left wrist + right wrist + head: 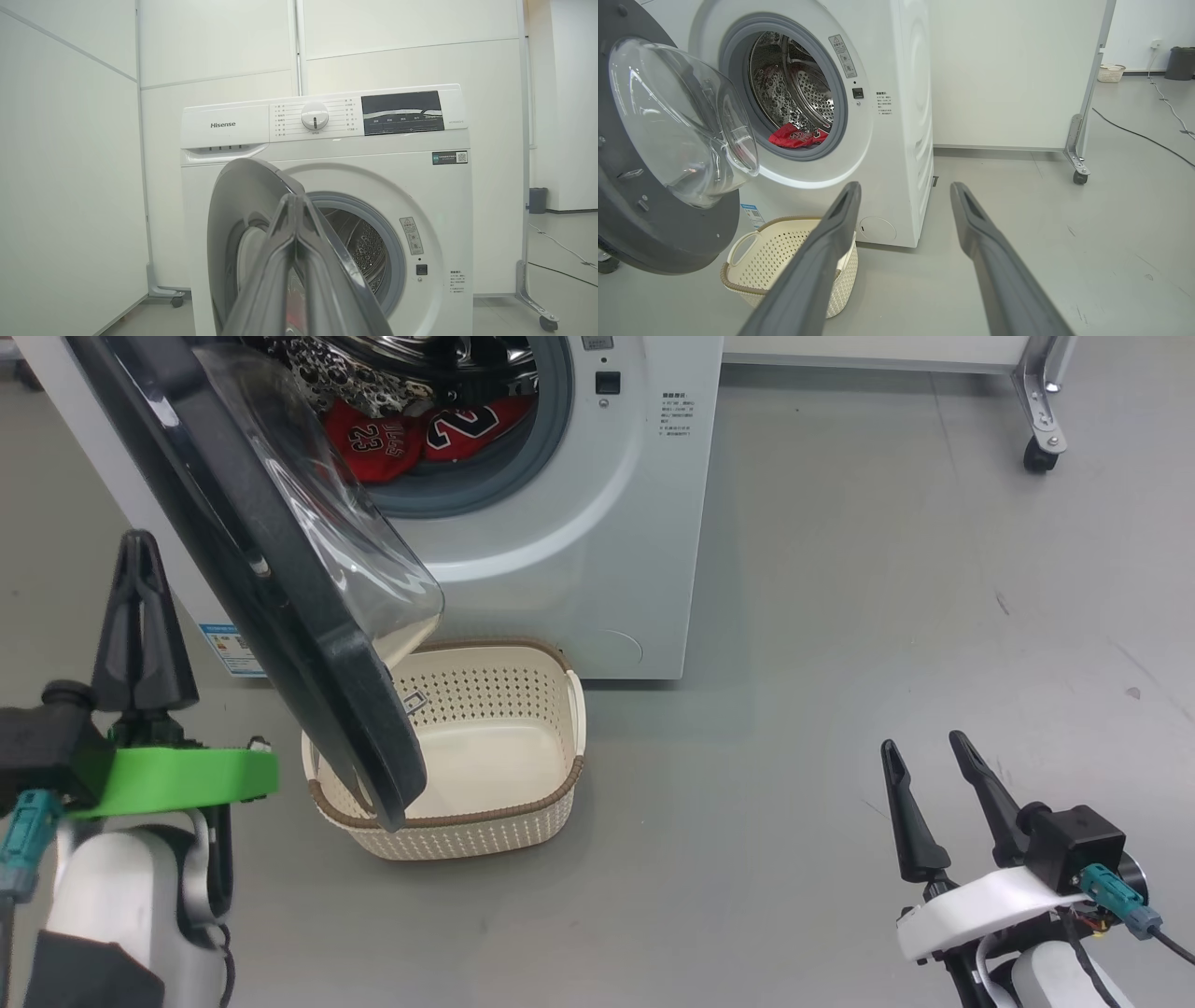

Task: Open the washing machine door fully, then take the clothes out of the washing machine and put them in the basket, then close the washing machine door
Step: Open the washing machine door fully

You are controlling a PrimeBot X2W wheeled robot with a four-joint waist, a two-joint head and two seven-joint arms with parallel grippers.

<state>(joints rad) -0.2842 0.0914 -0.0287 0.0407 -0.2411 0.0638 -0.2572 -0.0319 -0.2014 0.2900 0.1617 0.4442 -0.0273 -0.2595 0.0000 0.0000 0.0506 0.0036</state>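
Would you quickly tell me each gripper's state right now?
Left gripper: closed, empty.
Right gripper: open, empty.

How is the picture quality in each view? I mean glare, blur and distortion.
Head view: sharp, evenly lit, with faint reflections on the door glass. Left wrist view: the left gripper is close and blurred, and the walls look washed out. Right wrist view: the right gripper is blurred, bright glints sit on the glass, and the washer bows slightly at its edges.

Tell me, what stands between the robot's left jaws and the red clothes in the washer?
The open door. In the head view, its black rim and glass bowl cut across the whole stretch to the clothes.
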